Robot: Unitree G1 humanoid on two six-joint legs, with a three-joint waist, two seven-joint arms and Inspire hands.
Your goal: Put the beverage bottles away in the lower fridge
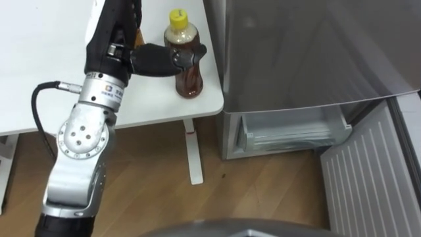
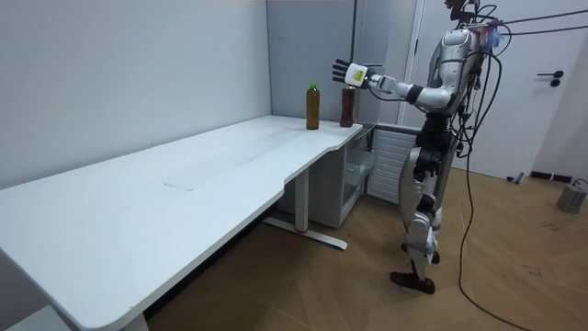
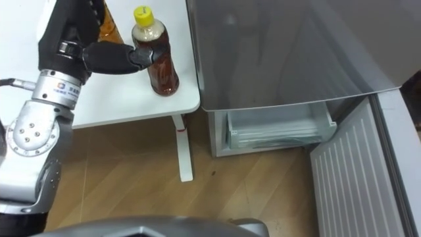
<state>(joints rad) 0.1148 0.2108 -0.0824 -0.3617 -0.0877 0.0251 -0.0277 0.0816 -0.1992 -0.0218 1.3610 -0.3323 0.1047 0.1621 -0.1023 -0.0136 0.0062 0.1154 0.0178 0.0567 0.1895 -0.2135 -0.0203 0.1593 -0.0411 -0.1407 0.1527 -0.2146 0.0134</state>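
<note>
Reaching over the counter (image 1: 39, 66), the left hand (image 1: 158, 59) holds open fingers (image 1: 194, 52) near a bottle (image 1: 189, 82) standing at its right corner. A second bottle (image 2: 312, 106) stands left of it. The fridge (image 1: 309, 52), right, has its lower door (image 1: 368, 184) open; neither drink is inside yet.

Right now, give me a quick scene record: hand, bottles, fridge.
yellow-capped bottle: upright, table corner by fridge
second bottle: upright on table, beside it
left hand: open, fingers straight, near yellow-capped bottle
lower door: open, drawer exposed
drinks in fridge: none seen
</note>
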